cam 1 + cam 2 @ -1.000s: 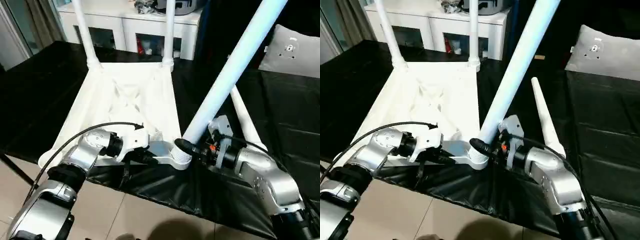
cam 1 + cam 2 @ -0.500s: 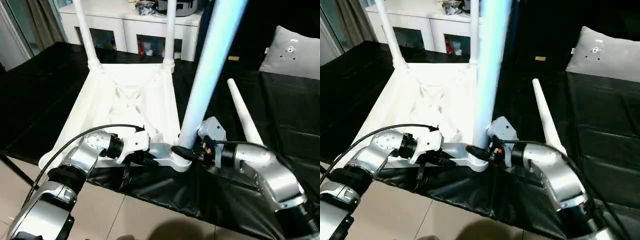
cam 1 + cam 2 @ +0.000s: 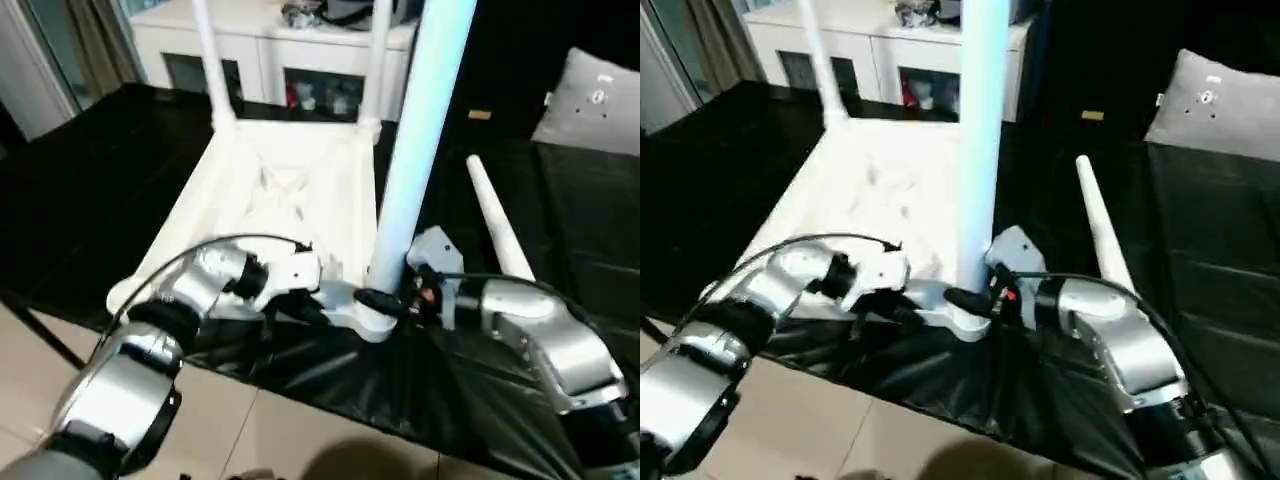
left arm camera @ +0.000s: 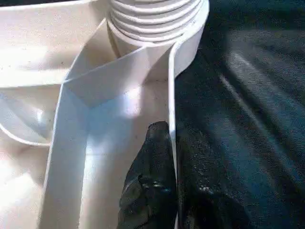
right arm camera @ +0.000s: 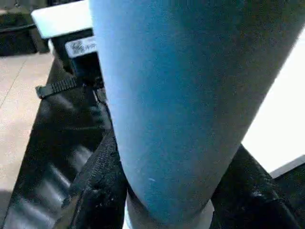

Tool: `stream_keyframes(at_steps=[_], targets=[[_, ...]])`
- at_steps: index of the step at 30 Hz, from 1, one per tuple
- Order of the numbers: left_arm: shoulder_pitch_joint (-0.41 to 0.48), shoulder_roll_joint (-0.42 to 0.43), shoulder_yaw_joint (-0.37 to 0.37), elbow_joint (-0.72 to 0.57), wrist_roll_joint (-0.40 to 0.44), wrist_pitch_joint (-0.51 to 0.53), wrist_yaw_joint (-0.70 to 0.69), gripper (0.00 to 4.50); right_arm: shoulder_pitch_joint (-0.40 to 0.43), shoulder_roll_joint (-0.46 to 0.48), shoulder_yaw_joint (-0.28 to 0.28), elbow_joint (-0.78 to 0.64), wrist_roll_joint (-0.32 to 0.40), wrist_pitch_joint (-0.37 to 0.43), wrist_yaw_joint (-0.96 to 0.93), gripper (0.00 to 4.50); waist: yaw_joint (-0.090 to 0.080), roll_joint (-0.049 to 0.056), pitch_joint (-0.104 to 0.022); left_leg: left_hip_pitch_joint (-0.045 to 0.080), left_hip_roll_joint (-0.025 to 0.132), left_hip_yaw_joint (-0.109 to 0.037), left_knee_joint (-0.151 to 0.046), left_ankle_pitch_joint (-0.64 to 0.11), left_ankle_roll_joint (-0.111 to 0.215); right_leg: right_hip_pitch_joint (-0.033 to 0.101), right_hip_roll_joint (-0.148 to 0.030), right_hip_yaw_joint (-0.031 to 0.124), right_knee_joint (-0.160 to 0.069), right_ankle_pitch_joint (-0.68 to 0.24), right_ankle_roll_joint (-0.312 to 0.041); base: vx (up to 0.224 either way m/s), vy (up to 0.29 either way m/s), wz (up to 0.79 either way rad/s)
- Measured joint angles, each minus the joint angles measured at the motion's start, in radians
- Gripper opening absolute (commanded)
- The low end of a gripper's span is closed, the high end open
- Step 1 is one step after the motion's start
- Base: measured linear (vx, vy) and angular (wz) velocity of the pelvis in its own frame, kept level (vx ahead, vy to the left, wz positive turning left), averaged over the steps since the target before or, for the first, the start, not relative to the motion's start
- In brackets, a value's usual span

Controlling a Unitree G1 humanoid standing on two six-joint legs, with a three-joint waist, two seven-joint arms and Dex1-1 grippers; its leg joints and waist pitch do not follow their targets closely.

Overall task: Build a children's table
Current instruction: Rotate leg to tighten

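Note:
The children's table top (image 3: 285, 175) lies upside down on the black cloth, ribbed underside up. Two white legs (image 3: 212, 65) stand in its far corner sockets. A third leg (image 3: 415, 130) stands upright in the near right corner socket (image 3: 372, 322), and my right gripper (image 3: 387, 301) is shut around its base; in the right wrist view the leg (image 5: 181, 95) sits between both black fingers (image 5: 97, 191). My left gripper (image 4: 171, 139) is shut on the top's thin near rim (image 4: 172, 86), just beside the ribbed socket (image 4: 152, 19). A fourth leg (image 3: 495, 225) lies loose on the cloth to the right.
A white cabinet with glass doors (image 3: 290, 55) stands behind the work table. A grey cushion (image 3: 598, 100) rests at the back right. The black cloth (image 3: 90, 170) hangs over the near edge, with tiled floor (image 3: 250, 430) below it.
The held leg has swung from leaning right to upright in the near right socket. The camera has shifted slightly. The left gripper keeps its hold on the rim.

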Motion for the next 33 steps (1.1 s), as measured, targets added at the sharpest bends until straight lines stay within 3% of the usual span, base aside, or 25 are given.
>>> stream_keyframes(at_steps=[5,9,13,16,21,33], targets=[[0.03,0.03,0.024,-0.054,-0.003,0.054,0.03,0.0,-0.016,0.069,-0.003,0.037,-0.016,-0.004,-0.099,1.89,-0.019,-0.003,0.0,0.0,0.001,0.0,-0.005,0.0,0.0,-0.006,0.001,-0.001,0.001,-0.001,0.002,0.0,0.0,0.0],[0.21,0.073,0.094,-0.356,-0.013,0.248,0.116,0.0,-0.027,0.156,0.0,0.069,-0.053,-0.021,-0.208,1.89,-0.051,-0.017,-0.006,0.001,0.002,0.001,-0.012,0.002,-0.003,-0.008,0.001,-0.003,0.002,-0.001,0.002,0.0,0.0,0.0],[0.355,0.055,0.141,-0.621,-0.009,0.443,0.226,0.0,-0.06,0.211,-0.018,0.125,-0.062,-0.033,-0.285,1.89,-0.08,-0.022,-0.007,0.001,0.002,0.001,-0.014,0.001,-0.003,-0.012,0.001,-0.003,0.0,-0.001,0.002,0.0,0.0,0.0],[0.425,0.009,0.154,-0.759,0.001,0.565,0.307,0.0,-0.089,0.23,-0.038,0.17,-0.062,-0.048,-0.316,1.89,-0.085,-0.029,-0.01,-0.007,0.003,0.002,-0.015,0.001,-0.003,-0.02,0.002,-0.004,0.001,0.002,-0.003,0.0,0.0,0.0],[0.441,-0.026,0.137,-0.83,0.017,0.662,0.375,0.0,-0.109,0.238,-0.048,0.206,-0.074,-0.067,-0.338,1.89,-0.066,-0.029,-0.011,-0.008,0.004,0.002,-0.017,0.001,-0.003,-0.023,0.003,-0.005,0.001,0.002,-0.004,0.0,0.0,0.0],[0.426,0.0,0.11,-0.839,0.041,0.684,0.402,0.0,-0.13,0.251,-0.053,0.265,-0.077,-0.104,-0.333,1.89,-0.071,-0.03,-0.012,-0.006,0.004,0.002,-0.016,0.002,-0.004,-0.022,0.004,-0.005,0.001,0.001,-0.002,0.0,0.0,0.0]])
